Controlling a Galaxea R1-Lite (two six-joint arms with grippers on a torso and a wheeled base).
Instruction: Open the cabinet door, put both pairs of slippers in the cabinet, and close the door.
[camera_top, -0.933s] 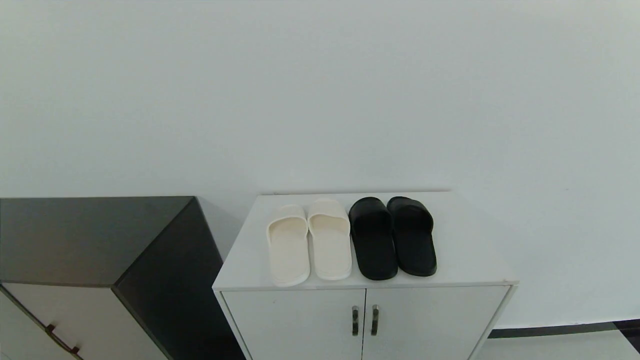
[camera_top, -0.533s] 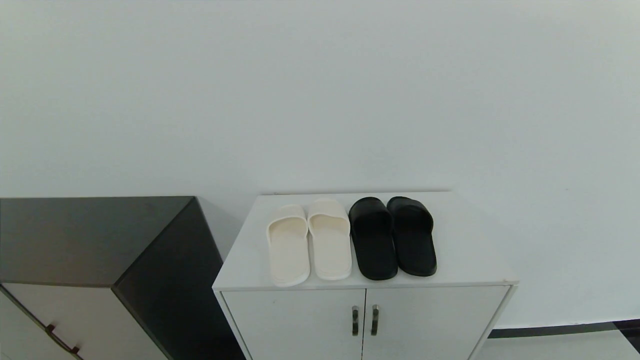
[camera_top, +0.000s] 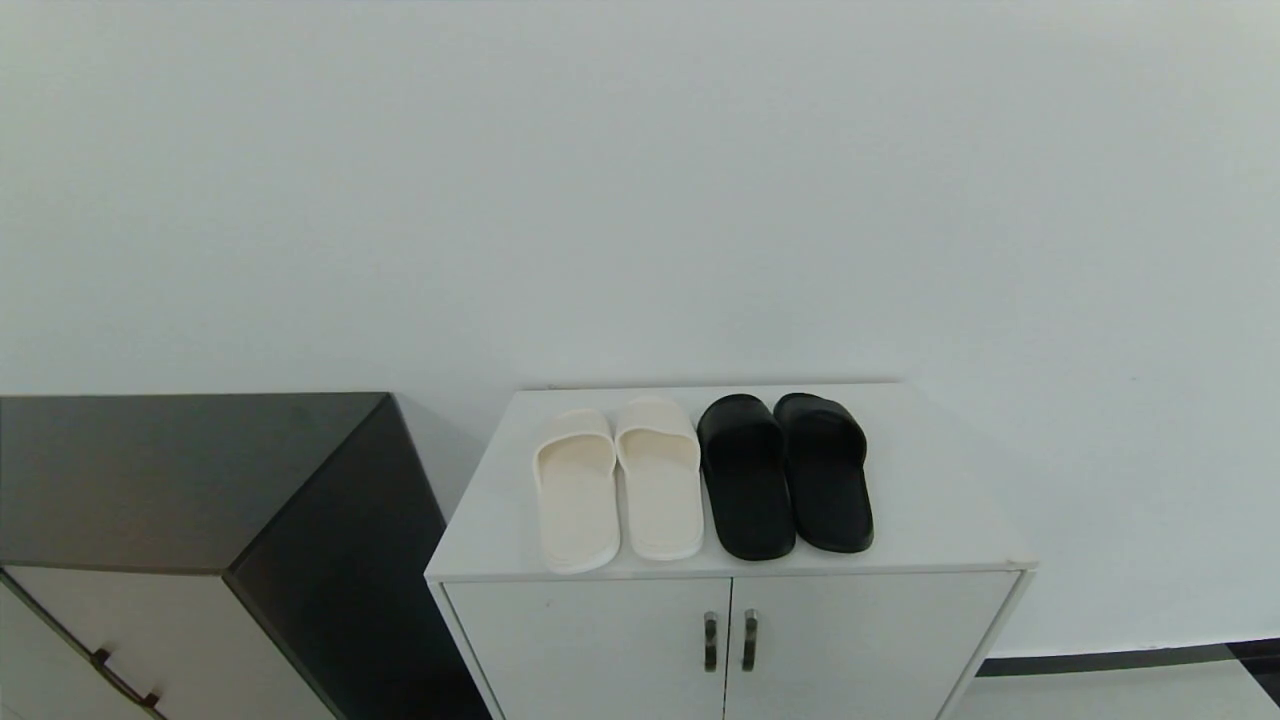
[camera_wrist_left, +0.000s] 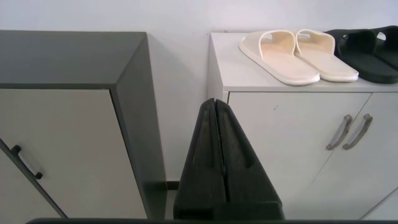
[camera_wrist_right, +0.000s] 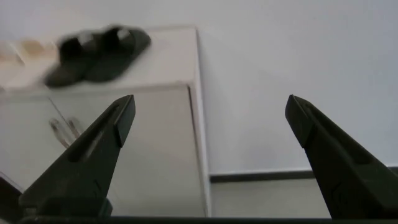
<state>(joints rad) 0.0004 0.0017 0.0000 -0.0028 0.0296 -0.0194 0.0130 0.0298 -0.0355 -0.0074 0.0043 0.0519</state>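
Note:
A white cabinet (camera_top: 920, 530) stands against the wall, both doors shut, with two metal handles (camera_top: 728, 640) at the middle seam. On its top lie a cream pair of slippers (camera_top: 617, 485) on the left and a black pair of slippers (camera_top: 785, 472) on the right, side by side. My left gripper (camera_wrist_left: 216, 106) is shut, low and in front of the gap beside the cabinet (camera_wrist_left: 280, 134); the cream slippers (camera_wrist_left: 298, 55) lie above it. My right gripper (camera_wrist_right: 208, 115) is open, well short of the cabinet's right door (camera_wrist_right: 149, 143), with the black slippers (camera_wrist_right: 96, 53) higher up.
A dark-topped cabinet (camera_top: 180, 480) with a dark drawer handle (camera_top: 120, 682) stands close on the left of the white one. A plain wall rises behind. Bare floor and a dark skirting (camera_top: 1100, 660) lie to the right.

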